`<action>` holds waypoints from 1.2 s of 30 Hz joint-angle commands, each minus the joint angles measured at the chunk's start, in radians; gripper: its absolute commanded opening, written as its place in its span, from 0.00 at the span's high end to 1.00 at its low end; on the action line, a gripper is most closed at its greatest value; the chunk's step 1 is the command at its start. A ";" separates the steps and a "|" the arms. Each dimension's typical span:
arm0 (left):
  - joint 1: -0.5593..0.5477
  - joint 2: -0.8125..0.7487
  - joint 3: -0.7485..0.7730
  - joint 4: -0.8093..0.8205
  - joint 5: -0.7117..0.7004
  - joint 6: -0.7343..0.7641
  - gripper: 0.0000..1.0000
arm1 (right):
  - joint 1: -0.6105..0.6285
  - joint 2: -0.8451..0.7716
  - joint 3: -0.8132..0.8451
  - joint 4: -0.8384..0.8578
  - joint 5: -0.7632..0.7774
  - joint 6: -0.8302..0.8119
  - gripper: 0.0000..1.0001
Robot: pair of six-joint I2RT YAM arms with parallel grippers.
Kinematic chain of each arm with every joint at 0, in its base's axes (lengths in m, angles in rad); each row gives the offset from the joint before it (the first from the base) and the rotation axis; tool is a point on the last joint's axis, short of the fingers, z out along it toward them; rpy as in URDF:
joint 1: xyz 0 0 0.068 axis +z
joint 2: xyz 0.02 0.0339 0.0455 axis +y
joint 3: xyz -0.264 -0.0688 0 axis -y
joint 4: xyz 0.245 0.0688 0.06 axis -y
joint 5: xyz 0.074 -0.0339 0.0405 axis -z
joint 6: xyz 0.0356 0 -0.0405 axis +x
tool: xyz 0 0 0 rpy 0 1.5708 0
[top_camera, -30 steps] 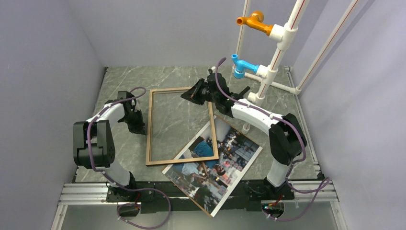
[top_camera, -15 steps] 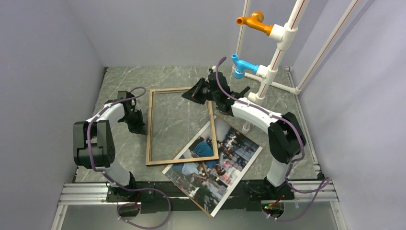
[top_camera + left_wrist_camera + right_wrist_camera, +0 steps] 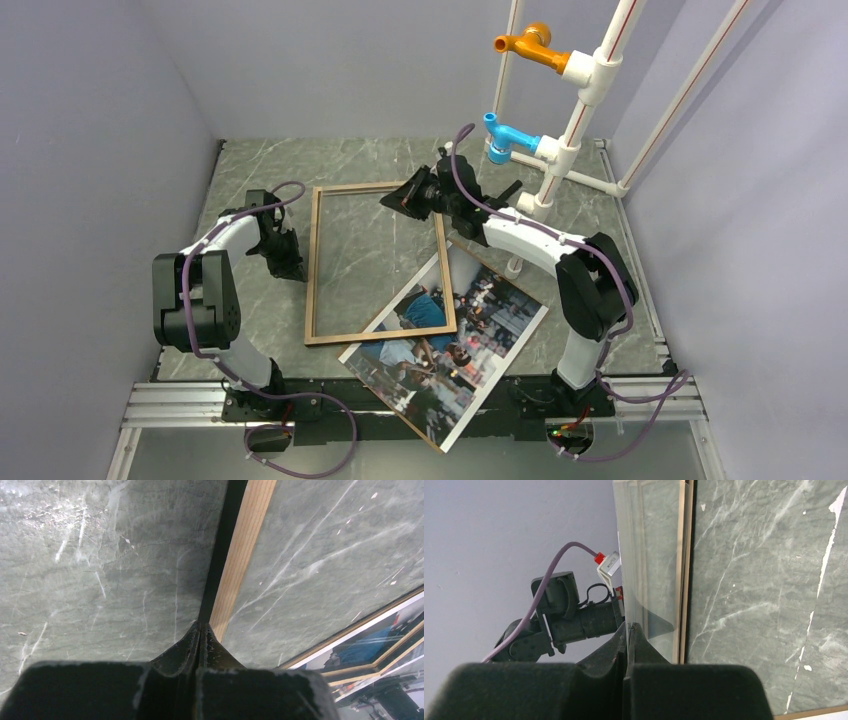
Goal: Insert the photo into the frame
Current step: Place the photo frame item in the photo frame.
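The frame [image 3: 312, 270], thin brown wood rails, lies back side up on the marble table. The photo [image 3: 470, 340] lies face up under the frame's near right corner and reaches over the table's near edge. My left gripper [image 3: 290, 268] is shut, its tips [image 3: 200, 626] meeting the dark outer edge of the frame's left rail [image 3: 245, 555]; a corner of the photo [image 3: 370, 640] shows at right. My right gripper [image 3: 398, 198] is at the far right corner, shut [image 3: 629, 626] on a thin clear pane [image 3: 649, 555] beside the frame's rail [image 3: 687, 555].
A white pipe rack [image 3: 580, 110] with an orange fitting [image 3: 525, 42] and a blue fitting [image 3: 500, 135] stands at the far right, close behind my right arm. Grey walls close in the left, far and right sides. My left arm [image 3: 574, 620] shows beyond the pane.
My right gripper has crept slightly to the right and nearer the front at the frame's far corner. The frame, the photo and my left arm look unchanged.
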 commanded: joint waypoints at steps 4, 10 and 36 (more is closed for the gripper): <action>-0.001 0.009 0.022 -0.002 0.012 0.017 0.97 | 0.003 -0.027 -0.004 0.056 0.019 0.000 1.00; -0.003 0.009 0.022 0.000 0.013 0.017 0.98 | 0.004 -0.050 -0.016 0.060 0.032 -0.002 1.00; -0.006 0.011 0.023 -0.003 0.010 0.019 1.00 | 0.006 -0.130 -0.193 0.256 0.086 -0.007 1.00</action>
